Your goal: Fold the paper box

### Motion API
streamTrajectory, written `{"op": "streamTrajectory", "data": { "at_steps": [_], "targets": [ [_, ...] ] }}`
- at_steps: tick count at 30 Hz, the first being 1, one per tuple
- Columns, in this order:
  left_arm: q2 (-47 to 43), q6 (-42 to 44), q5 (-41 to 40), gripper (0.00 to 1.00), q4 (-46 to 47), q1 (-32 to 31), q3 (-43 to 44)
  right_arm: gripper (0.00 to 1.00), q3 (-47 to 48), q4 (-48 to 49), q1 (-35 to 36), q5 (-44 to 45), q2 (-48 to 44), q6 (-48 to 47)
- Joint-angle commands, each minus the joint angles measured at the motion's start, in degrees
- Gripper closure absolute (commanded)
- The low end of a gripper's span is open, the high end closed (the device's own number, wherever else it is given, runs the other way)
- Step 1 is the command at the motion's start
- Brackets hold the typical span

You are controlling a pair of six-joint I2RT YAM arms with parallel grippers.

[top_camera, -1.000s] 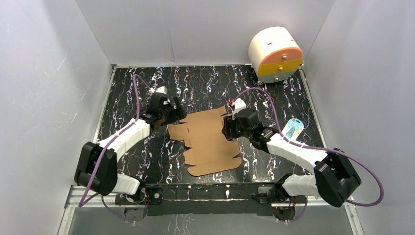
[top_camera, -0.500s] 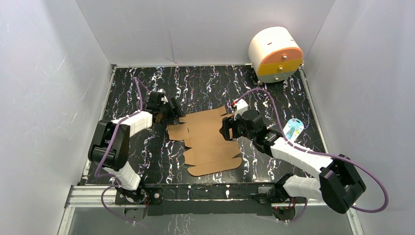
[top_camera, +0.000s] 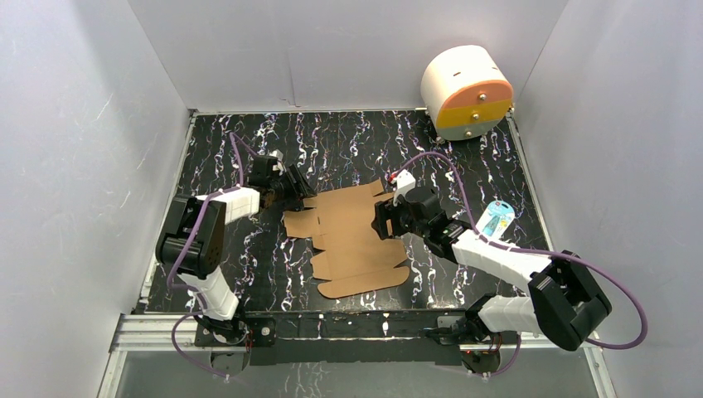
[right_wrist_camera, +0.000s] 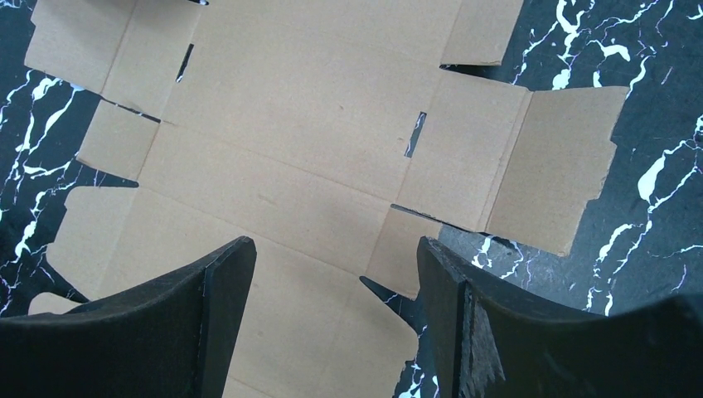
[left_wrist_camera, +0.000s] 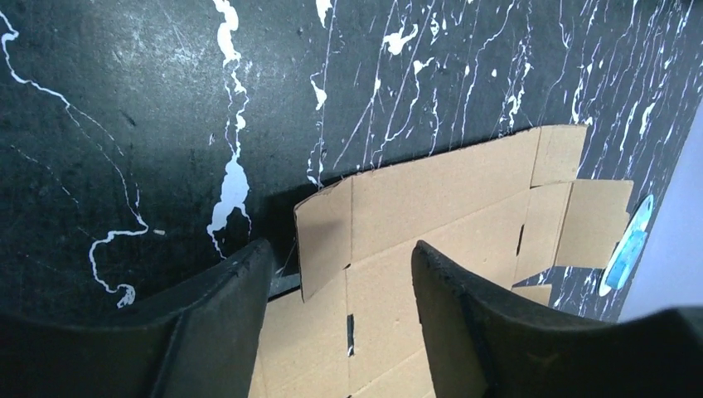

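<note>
The paper box is a flat brown die-cut cardboard sheet lying in the middle of the black marbled table. My left gripper is low at the sheet's far left corner. In the left wrist view it is open, and a slightly lifted corner flap of the sheet lies between the fingers without touching them. My right gripper hovers over the sheet's right edge. Seen from the right wrist, it is open above the bare cardboard, with nothing gripped.
A white cylinder with an orange-and-yellow face stands in the back right corner. A small blue-and-white object lies on the table right of the sheet, behind the right arm. White walls close in the table on three sides.
The left arm's elbow has swung in and up, while its gripper came down at the sheet's far left corner and its jaws narrowed. The right gripper has opened wider and stayed in place over the sheet.
</note>
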Motion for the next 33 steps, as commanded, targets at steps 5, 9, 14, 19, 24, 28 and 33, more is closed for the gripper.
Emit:
{"op": "streamTrajectory", "data": {
  "at_steps": [5, 9, 14, 19, 24, 28, 33],
  "targets": [
    [1.38, -0.22, 4.77, 0.6, 1.23, 0.14, 0.24, 0.19, 1.79, 3.37, -0.44, -0.35, 0.13, -1.01],
    [0.28, 1.84, 5.31, 0.79, 1.25, 0.14, 1.4, 0.19, 4.35, 2.04, -0.63, -1.68, 1.53, -2.59],
    [-1.27, 5.84, 5.62, 0.97, 1.88, 0.18, 1.8, 0.17, 12.35, -4.69, -1.32, -5.91, 5.02, -5.99],
    [-3.8, 9.54, 4.45, 1.0, 3.94, 0.05, 0.36, 0.15, 21.58, -12.28, -1.98, -13.25, 10.62, -12.7],
    [-6.54, 13.12, 4.18, 1.0, 6.56, -0.71, -1.17, 0.14, 31.66, -18.48, -3.76, -21.78, 17.72, -19.71],
    [-9.96, 16.77, 2.0, 1.0, 8.94, -2.86, -2.86, 0.15, 41.05, -26.21, -8.03, -30.39, 24.9, -24.85],
    [-11.76, 18.93, 1.13, 1.0, 13.38, -5.03, -5.7, 0.18, 48.56, -29.56, -9.99, -31.51, 31.66, -32.48]
  ]
}}
